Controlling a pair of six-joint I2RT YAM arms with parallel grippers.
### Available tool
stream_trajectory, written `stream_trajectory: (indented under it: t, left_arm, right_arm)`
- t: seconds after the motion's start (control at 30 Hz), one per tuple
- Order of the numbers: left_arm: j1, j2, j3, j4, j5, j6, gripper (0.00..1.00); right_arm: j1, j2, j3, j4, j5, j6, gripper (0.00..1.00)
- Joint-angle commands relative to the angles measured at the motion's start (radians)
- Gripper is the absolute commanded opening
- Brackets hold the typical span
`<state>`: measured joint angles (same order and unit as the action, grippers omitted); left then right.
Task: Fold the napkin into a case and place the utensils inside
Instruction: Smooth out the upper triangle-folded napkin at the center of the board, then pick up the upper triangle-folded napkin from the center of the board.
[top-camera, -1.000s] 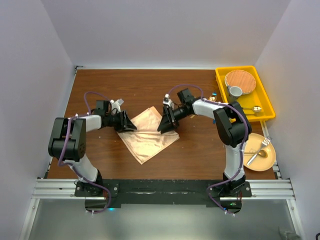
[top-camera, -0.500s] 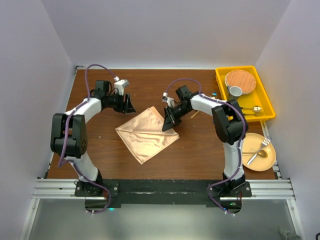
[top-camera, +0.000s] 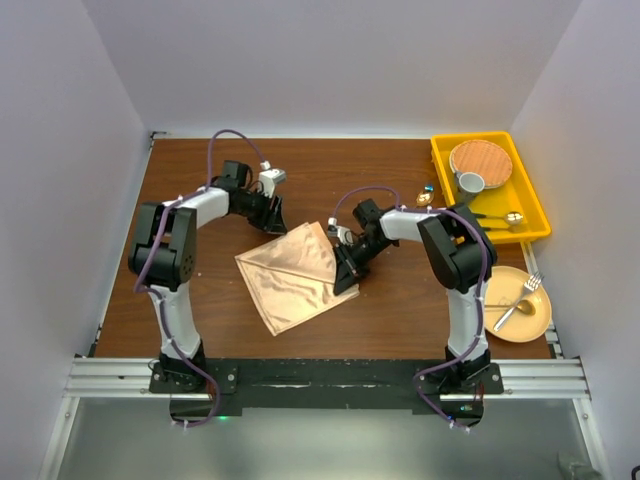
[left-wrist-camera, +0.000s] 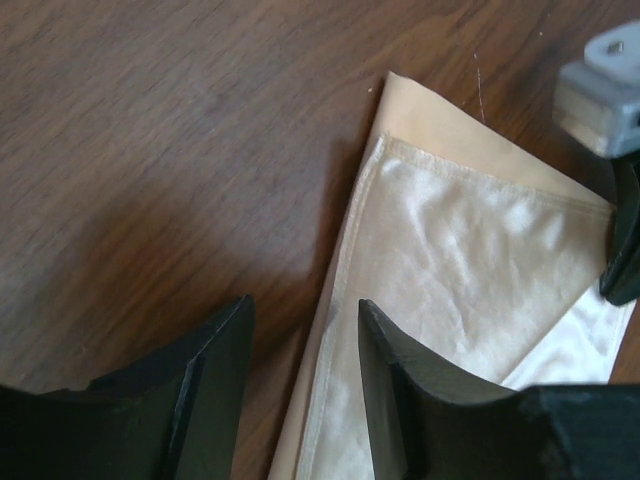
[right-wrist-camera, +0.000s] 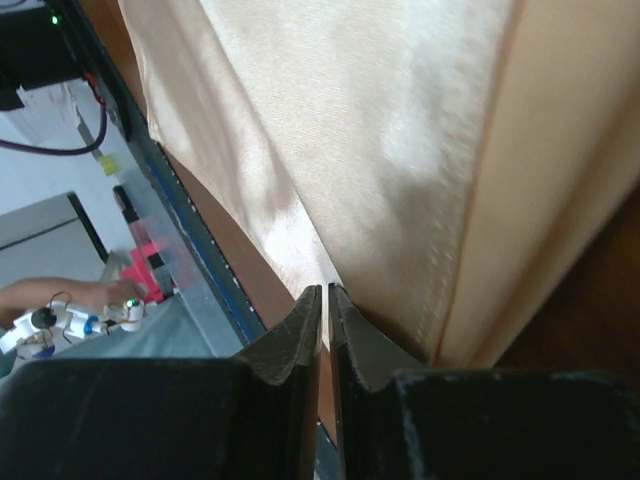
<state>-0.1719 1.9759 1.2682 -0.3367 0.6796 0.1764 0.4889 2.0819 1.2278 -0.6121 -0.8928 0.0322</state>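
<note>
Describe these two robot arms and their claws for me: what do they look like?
The left arm and right arm match: white tube-like links, chunky black joints, and a purple cable looping along each. The left claw and right claw each have two black, wedge-shaped fingers.

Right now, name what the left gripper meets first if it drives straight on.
The left gripper, jaws open, points at the edge of the napkin; likely it meets that cloth first, though it might graze the table sooner, as height is unclear.
</note>
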Motion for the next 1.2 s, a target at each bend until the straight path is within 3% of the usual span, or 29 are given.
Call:
stream_trajectory:
  t: [0.0,0.03,0.17,0.27,0.4,0.57,0.83,0.97,1.17]
  left_arm:
    - [-0.031,0.055,0.086,0.036,0.034,0.023,0.48]
    - [-0.035,0.066,0.095,0.033,0.038,0.026,0.46]
    - [-0.063,0.106,0.118,-0.001,0.081,0.061,0.41]
    - [-0.070,0.109,0.106,0.007,0.121,0.064,0.39]
    - [-0.071,0.121,0.099,0.019,0.169,0.041,0.43]
    - [-0.072,0.146,0.100,0.036,0.210,0.017,0.43]
    - [-0.098,0.120,0.089,0.022,0.176,0.090,0.18]
    - [-0.106,0.072,0.047,0.071,0.169,0.113,0.01]
    - [-0.126,-0.017,-0.018,0.120,0.156,0.175,0.00]
  right_arm:
    - [0.048,-0.062,-0.057,0.046,0.019,-0.038,0.15]
    - [0.059,-0.069,-0.060,0.046,0.009,-0.040,0.16]
    - [0.057,-0.117,-0.007,-0.015,-0.026,-0.026,0.40]
    - [0.036,-0.151,0.068,-0.101,-0.055,-0.081,0.49]
    - [-0.018,-0.151,0.173,-0.166,-0.072,-0.077,0.53]
    - [-0.072,-0.085,0.280,-0.120,-0.023,-0.040,0.61]
    - [-0.116,0.042,0.441,-0.020,0.135,0.015,0.77]
    - [-0.116,0.125,0.498,-0.002,0.163,0.011,0.79]
    - [-0.115,0.213,0.558,0.023,0.112,0.006,0.85]
